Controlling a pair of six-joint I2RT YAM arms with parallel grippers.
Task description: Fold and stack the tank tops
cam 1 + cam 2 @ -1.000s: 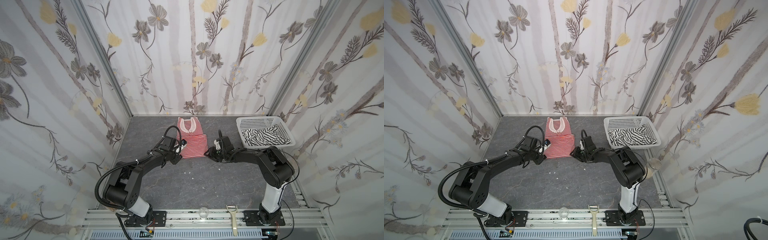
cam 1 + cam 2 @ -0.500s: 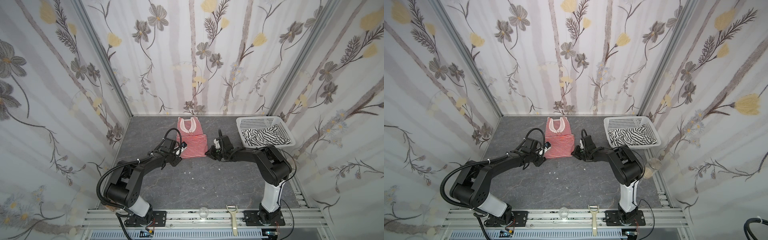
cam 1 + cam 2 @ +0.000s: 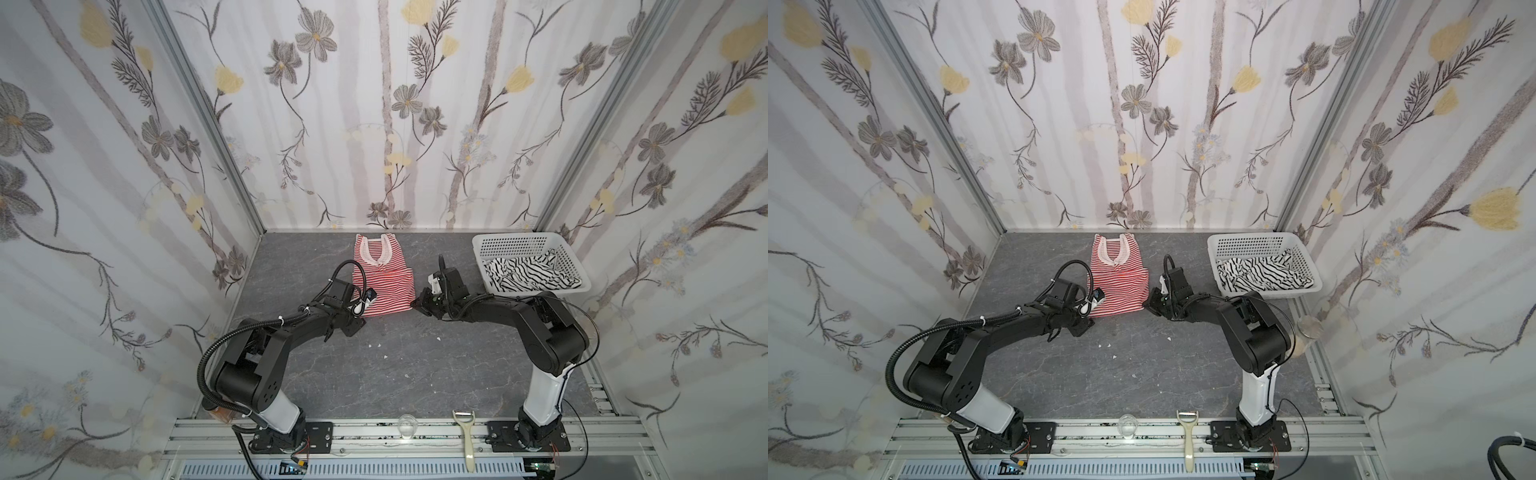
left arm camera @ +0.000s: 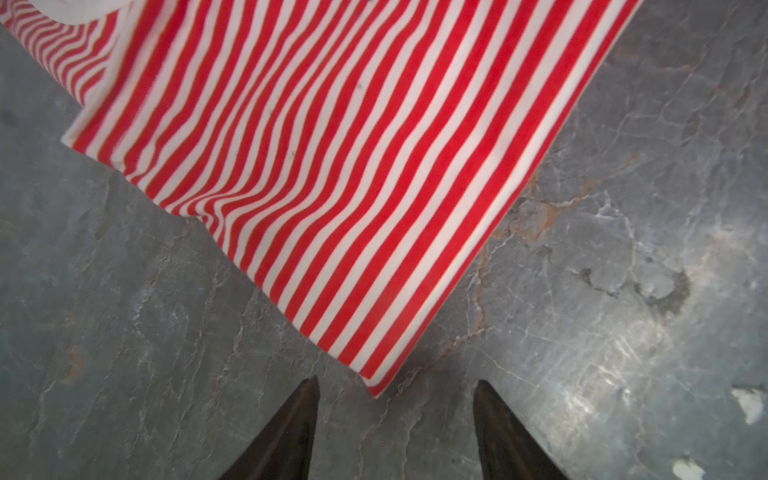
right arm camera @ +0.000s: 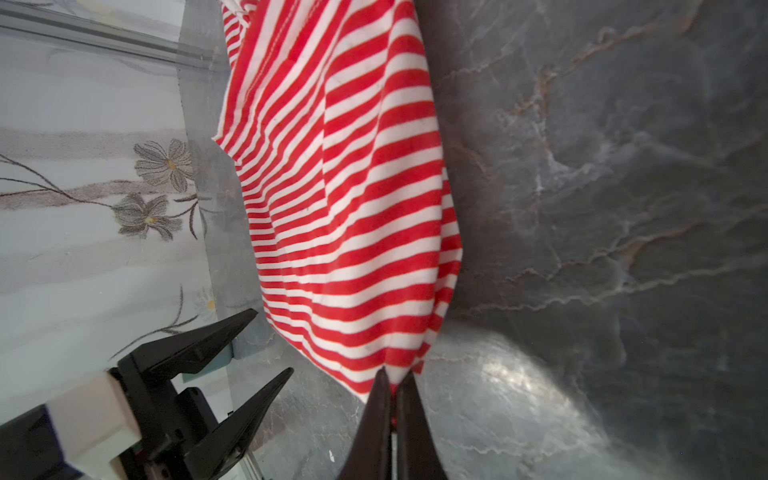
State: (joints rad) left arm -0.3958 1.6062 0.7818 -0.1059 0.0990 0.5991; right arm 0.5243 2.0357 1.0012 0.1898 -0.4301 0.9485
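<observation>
basket (image 3: 519, 245) with the black-striped tank top (image 3: 528, 274) inside stood beside my right arm, a peeler (image 3: 466, 436) on the front rail; only the top views showed these. the red-striped tank top (image 3: 386, 276) lay mid-table. my right gripper (image 5: 392, 382) was clamped on its corner; my left gripper (image 4: 397, 380) gaped just short of the other corner.

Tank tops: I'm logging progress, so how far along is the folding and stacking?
Done: the red-striped top lies spread on the table. In hand: the right gripper is shut on one near corner; the left gripper is open just short of the other. Left: folding it, then the black-striped top, crumpled in the basket; nothing is stacked.
</observation>
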